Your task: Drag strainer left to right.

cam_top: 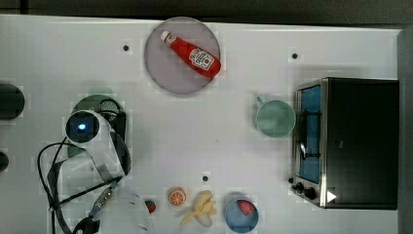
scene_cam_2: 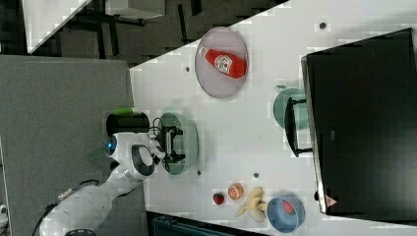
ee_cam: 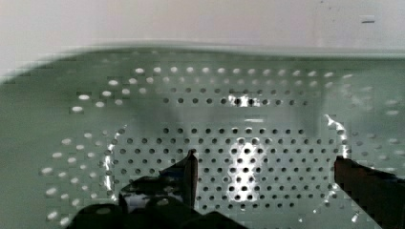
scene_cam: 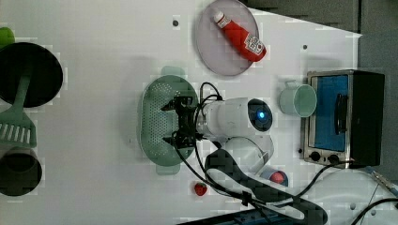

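1. Claw [scene_cam: 174, 123] open, fingers spread wide, gripping nothing.
2. Strainer [scene_cam: 157, 105] lies directly beneath the claw; both fingertips [ee_cam: 191, 164] hang inside the bowl, over the holed floor. Whether they touch it cannot be told.
3. Strainer's long axis runs up-down in the left view, in line with the finger spread.
4. Likely next: press a finger against the inner wall, then drag.

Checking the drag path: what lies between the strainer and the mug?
In the top view, bare white table separates the strainer from the mug; nothing stands between.
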Robot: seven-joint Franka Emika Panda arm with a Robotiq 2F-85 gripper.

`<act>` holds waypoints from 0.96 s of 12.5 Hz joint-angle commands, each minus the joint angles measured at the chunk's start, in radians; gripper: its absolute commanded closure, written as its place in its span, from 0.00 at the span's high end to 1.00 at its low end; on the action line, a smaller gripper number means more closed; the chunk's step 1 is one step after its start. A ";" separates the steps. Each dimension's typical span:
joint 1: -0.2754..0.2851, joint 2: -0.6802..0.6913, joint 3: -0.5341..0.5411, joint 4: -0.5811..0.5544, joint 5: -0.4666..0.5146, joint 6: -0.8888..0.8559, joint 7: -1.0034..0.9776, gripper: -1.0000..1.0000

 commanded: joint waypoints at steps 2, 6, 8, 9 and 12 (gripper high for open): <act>0.086 -0.016 -0.077 0.010 -0.027 0.004 0.045 1.00; 0.078 -0.032 -0.113 -0.008 -0.027 -0.008 0.034 1.00; 0.065 -0.051 -0.129 -0.034 -0.027 -0.010 0.032 1.00; 0.055 -0.062 -0.136 -0.051 -0.028 -0.007 0.013 1.00; 0.013 -0.097 -0.156 -0.098 -0.029 -0.004 -0.072 1.00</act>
